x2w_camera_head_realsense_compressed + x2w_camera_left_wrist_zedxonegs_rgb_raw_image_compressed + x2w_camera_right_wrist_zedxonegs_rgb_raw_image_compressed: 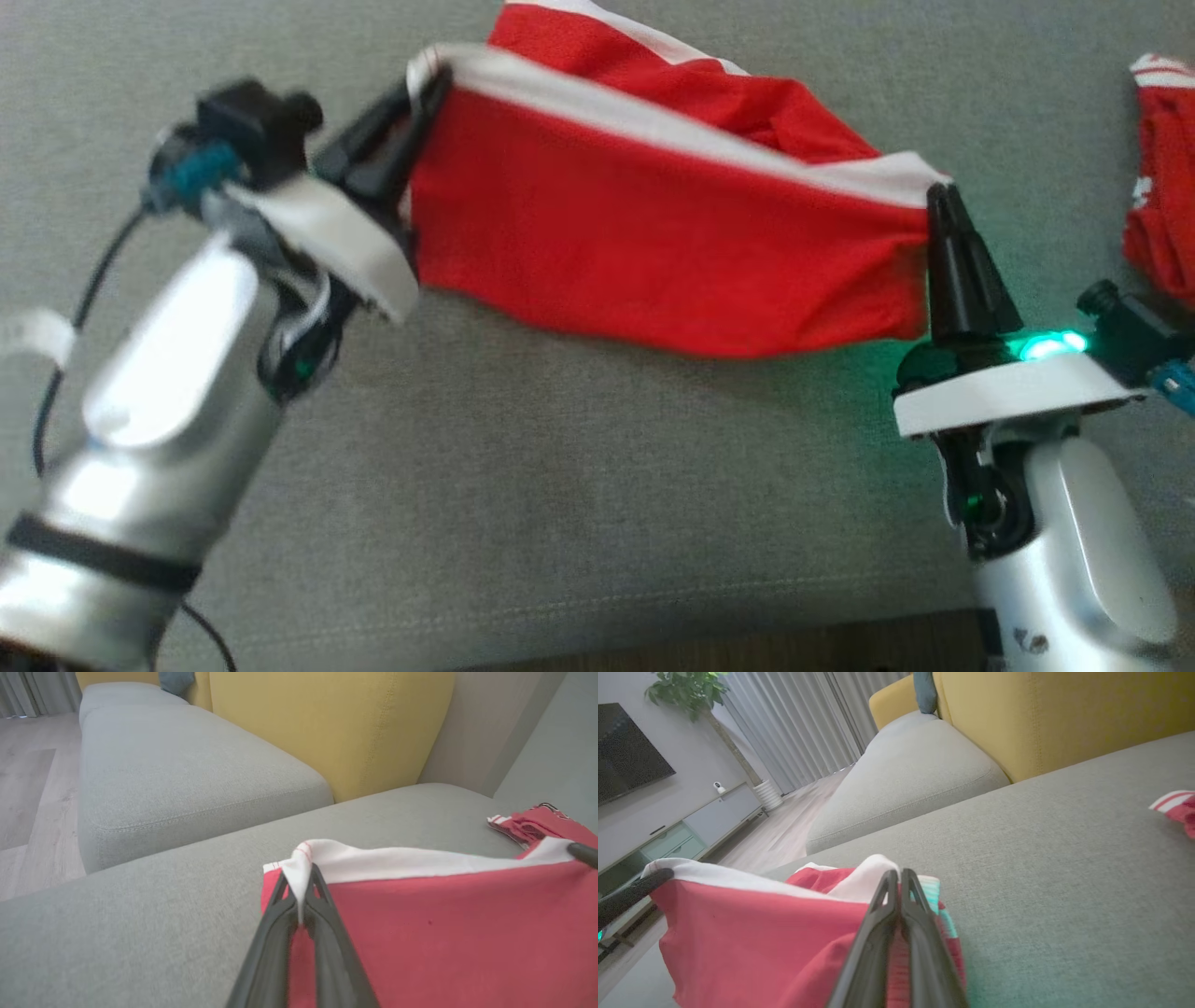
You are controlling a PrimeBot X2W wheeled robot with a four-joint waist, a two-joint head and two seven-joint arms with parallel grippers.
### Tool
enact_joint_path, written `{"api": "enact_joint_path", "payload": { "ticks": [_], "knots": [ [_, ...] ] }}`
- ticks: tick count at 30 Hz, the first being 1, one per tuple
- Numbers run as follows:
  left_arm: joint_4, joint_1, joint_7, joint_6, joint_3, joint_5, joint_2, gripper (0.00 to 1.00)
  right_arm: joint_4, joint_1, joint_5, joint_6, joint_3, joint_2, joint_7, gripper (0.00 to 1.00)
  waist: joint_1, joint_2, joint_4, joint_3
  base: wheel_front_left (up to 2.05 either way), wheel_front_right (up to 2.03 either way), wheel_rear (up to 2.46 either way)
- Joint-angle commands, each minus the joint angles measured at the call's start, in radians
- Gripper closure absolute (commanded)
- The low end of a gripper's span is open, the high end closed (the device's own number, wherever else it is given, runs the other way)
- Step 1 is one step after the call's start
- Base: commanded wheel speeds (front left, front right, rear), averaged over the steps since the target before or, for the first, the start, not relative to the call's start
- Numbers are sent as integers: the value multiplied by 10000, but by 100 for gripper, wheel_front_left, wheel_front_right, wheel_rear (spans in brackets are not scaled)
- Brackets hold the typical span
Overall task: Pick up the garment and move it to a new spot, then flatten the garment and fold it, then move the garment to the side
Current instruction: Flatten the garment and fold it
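The garment (653,243) is red with a white band along its top edge. It hangs stretched between my two grippers above the grey sofa seat (579,485). My left gripper (425,93) is shut on the band's left corner; in the left wrist view the white cloth (420,861) is pinched between the fingers of that gripper (301,884). My right gripper (941,198) is shut on the right corner, and the right wrist view shows its closed tips (896,875) against the red fabric (752,933). The garment's far part drapes behind, toward the top of the head view.
A second red and white cloth (1162,177) lies on the seat at the far right. Yellow back cushions (336,728) rise behind the seat, and another grey seat (177,765) adjoins it. Wooden floor (28,788), a TV cabinet (686,835) and curtains (784,723) lie beyond.
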Motion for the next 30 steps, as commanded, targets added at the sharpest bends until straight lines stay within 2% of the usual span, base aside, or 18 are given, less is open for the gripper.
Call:
{"api": "enact_joint_path", "payload": {
  "ticks": [1, 9, 18, 19, 20, 21, 22, 27, 30],
  "knots": [
    [387, -1014, -368, -59, 144, -175, 227, 100, -57, -336, 185, -7, 237, -51, -267, 100, -1, 0, -212, 239, 0, 0, 0],
    [3086, -3059, -995, -60, -699, -920, -446, 100, 1038, -1335, 702, -7, 599, -51, -936, 100, -1, 0, -706, 650, 0, 0, 0],
    [4677, -4112, -1076, -60, -2026, -1964, -685, 100, 1736, -1944, 1094, -7, 1254, -51, -1393, 100, -1, 0, -1158, 833, 0, 0, 0],
    [4820, -4185, -1020, -61, -2173, -2145, -705, 100, 1795, -1989, 1162, -7, 1331, -51, -1429, 81, -1, 0, -1195, 860, 0, 0, 0],
    [4955, -4252, -914, -61, -2316, -2335, -714, 76, 1841, -2032, 1218, -7, 1402, -51, -1461, 9, -1, 0, -1227, 894, 0, 0, 0],
    [5111, -4300, -830, -61, -2360, -2574, -726, 19, 1840, -2077, 1268, -7, 1490, -51, -1499, 0, -1, 0, -1246, 913, 0, 0, 0],
    [5220, -4348, -765, -61, -2458, -2748, -736, 0, 1804, -2113, 1251, -7, 1532, -51, -1555, 0, -1, 0, -1262, 925, 0, 0, 0],
    [5603, -4380, -958, -61, -2673, -3393, -731, 0, 1201, -2009, 680, -7, 1490, -51, -1765, 0, -1, 0, -1226, 890, 0, 0, 0],
    [5813, -4260, -1235, -48, -2411, -3536, -775, 0, 659, -1749, 1, -7, 1169, -51, -1815, 0, -1, 0, -1090, 764, 0, 0, 0]
  ]
}}
